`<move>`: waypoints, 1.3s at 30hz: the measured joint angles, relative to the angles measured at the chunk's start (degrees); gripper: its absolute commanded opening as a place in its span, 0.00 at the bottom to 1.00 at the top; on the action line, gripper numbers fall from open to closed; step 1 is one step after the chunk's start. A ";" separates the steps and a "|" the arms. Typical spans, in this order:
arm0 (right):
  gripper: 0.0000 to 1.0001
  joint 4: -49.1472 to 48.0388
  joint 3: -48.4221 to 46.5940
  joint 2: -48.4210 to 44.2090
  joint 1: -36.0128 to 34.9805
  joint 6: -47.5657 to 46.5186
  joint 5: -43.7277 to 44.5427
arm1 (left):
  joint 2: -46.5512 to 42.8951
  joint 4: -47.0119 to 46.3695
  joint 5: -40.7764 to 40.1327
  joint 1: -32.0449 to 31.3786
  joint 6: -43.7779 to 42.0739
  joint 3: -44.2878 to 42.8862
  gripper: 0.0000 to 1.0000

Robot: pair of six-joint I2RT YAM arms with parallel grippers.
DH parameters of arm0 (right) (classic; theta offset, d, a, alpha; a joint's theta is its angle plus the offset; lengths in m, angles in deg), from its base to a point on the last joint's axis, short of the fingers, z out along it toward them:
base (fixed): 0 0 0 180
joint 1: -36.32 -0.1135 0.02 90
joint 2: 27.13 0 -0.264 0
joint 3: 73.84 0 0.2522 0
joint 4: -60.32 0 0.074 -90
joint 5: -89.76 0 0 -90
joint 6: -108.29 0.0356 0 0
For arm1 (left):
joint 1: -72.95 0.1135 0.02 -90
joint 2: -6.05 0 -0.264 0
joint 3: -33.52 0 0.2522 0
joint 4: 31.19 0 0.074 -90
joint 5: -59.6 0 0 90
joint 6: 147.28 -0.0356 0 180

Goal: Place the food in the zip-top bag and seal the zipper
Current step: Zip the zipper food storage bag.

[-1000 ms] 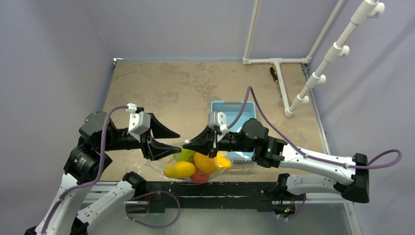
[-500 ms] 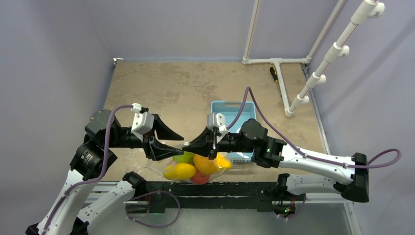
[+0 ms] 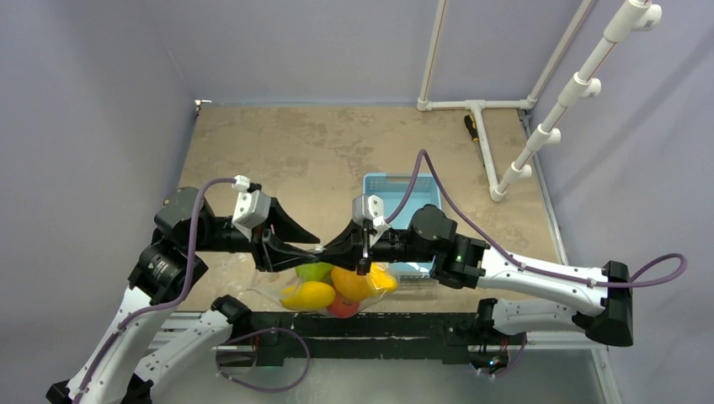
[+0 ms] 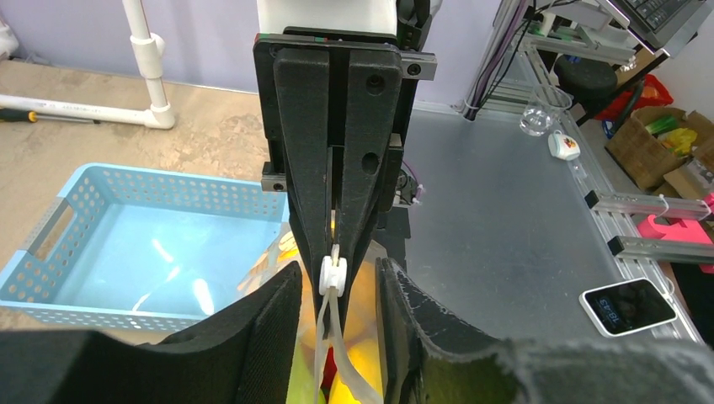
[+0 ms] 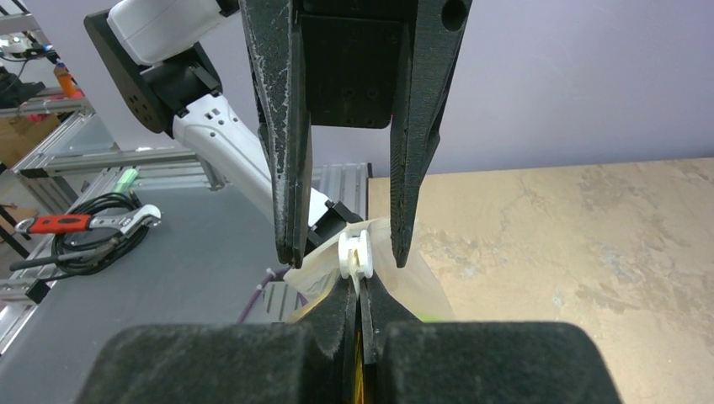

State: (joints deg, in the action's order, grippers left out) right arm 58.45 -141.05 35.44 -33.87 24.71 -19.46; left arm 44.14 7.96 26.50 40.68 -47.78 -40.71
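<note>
Whitish zipper (image 4: pixel 320 337) clamped in closed right tool (image 4: pixel 335 248); left tool (image 5: pixel 345 257) parted, straddling the white slider (image 4: pixel 333 273)

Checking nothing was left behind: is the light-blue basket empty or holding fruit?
Empty, as far as visible: in the left wrist view the light-blue basket shows a bare floor; the toy fruits sit in the zip-top bag.

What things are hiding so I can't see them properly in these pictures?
- Food count: top external view, the left pincer and right pincer cover the zip-top bag's top.
- Rest of the zipper: left wrist view, cut off by the bottom edge.
- Basket's near side: top external view, the right arm covers it.
- Dark tool by the white pipes: top external view, too small to name.
</note>
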 measured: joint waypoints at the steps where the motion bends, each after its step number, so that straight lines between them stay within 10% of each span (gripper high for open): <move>1: 0.00 0.00 0.00 0.07 -0.04 0.00 0.00 | 0.00 -0.13 0.02 0.00 0.00 0.13 0.33; 13: 0.00 0.31 -0.74 0.07 -0.35 -0.02 0.00 | 0.22 -0.52 1.03 0.00 0.37 0.44 0.00; 39: 0.00 4.04 -0.50 -2.12 -0.79 -0.63 7.85 | -1.86 8.31 -7.08 0.00 -4.22 0.81 0.00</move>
State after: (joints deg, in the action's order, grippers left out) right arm 62.49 -141.55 33.32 -34.66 24.07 -11.61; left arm 42.28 16.27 19.42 40.68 -52.00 -39.90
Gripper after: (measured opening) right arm 0.004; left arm 0.093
